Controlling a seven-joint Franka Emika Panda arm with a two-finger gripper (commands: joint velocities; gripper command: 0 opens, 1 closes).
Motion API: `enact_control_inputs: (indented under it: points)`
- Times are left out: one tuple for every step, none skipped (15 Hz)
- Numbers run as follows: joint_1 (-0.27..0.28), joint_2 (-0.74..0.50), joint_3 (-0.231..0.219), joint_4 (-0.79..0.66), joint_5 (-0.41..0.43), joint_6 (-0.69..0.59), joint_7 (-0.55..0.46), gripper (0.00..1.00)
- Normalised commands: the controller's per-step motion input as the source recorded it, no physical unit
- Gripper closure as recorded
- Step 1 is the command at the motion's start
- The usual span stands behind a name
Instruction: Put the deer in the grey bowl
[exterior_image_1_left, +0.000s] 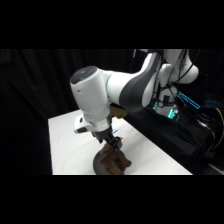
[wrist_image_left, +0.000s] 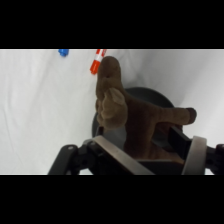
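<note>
The white Franka arm (exterior_image_1_left: 107, 90) bends low over the table, wrist pointing downward, its gripper (wrist_image_left: 150, 150) open around the deer (wrist_image_left: 132, 112).

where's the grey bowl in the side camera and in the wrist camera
Side view: the grey bowl sits at the table's near edge, bottom centre, directly under the gripper.
Wrist view: the grey bowl lies right of centre, mostly covered.
Shared landmark: the deer, brown, lying over the bowl in both views.

no readable text, labels, numbers or signs anywhere
</note>
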Motion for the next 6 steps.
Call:
enact_control_inputs:
  points:
    - [-0.06, -0.29, -0.011, 0.16, -0.032, -0.42, -0.11, 0.0]
    - [-0.074, -0.28, -0.016, 0.15, -0.016, -0.38, -0.13, 0.0]
    - [-0.084, -0.26, -0.033, 0.16, -0.014, -0.33, -0.12, 0.0]
    - [-0.095, -0.22, -0.047, 0.17, -0.005, -0.28, -0.11, 0.0]
    - [-0.087, -0.16, -0.059, 0.17, -0.008, -0.21, -0.06, 0.0]
    - [-0.081, -0.09, -0.063, 0.2, 0.035, -0.18, 0.03, 0.0]
